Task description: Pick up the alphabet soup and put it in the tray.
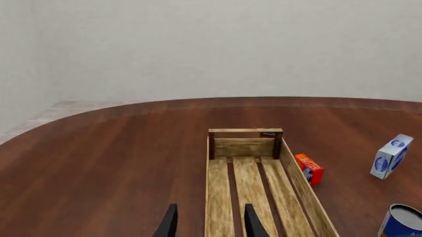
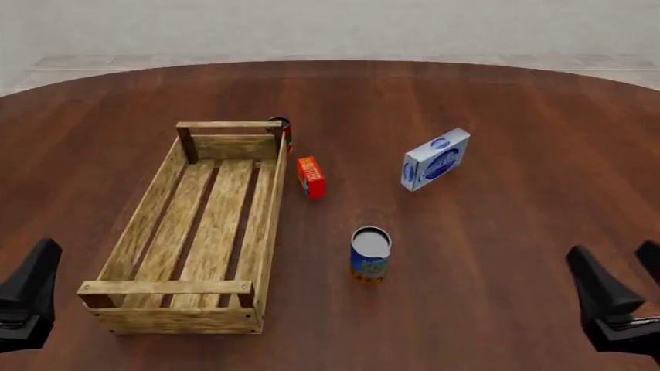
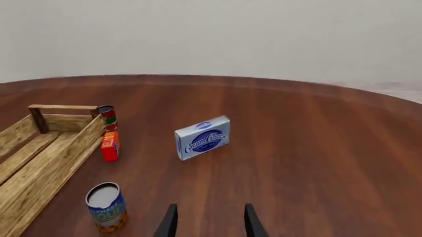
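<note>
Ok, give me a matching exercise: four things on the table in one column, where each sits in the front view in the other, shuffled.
Things:
1. alphabet soup
2. tray
3. small red box
4. blue and white box

Places:
A. left part of the table, lengthwise away from the arms
B. just off the tray's right wall, near its far end
C. upright, near the table's middle
D. farther back and right of the soup

Pairs: 1-C, 2-A, 3-B, 4-D
</note>
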You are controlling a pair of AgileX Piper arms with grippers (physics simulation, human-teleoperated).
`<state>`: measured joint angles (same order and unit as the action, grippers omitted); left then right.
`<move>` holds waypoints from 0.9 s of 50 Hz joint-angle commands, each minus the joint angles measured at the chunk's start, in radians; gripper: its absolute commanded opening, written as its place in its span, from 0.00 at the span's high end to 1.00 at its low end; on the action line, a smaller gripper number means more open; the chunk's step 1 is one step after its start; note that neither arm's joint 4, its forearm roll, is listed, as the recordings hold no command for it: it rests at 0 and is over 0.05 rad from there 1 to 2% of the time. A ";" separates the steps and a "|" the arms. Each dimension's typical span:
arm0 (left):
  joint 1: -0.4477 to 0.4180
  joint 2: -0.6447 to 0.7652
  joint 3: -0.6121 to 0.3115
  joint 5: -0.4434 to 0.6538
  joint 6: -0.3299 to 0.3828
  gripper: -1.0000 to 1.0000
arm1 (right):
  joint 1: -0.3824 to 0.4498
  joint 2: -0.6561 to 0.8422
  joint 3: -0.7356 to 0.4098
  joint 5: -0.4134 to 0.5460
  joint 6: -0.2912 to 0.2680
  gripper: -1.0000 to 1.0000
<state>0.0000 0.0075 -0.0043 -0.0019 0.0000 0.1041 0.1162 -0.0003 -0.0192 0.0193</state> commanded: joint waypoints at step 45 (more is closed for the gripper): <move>0.000 0.000 0.000 0.000 0.000 0.00 | 0.226 0.574 0.000 -0.445 0.017 0.00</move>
<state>0.0000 0.0075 -0.0043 -0.0019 0.0000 0.2900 0.5635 -0.0001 -0.3621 0.0339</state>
